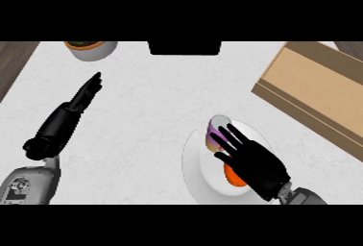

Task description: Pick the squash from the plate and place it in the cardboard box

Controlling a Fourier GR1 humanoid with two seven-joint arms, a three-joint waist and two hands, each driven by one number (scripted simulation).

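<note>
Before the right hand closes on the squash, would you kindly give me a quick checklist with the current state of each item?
1. Right hand over the plate: ok.
2. Squash still on the plate: ok, orange part shows beneath the palm.
3. Fingers curled round the squash: not ok, they are straight.
4. Cardboard box open on top: cannot tell.
5. Left hand away from the plate: ok.

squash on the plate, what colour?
Orange, on the squash under the right hand; head view.
</note>
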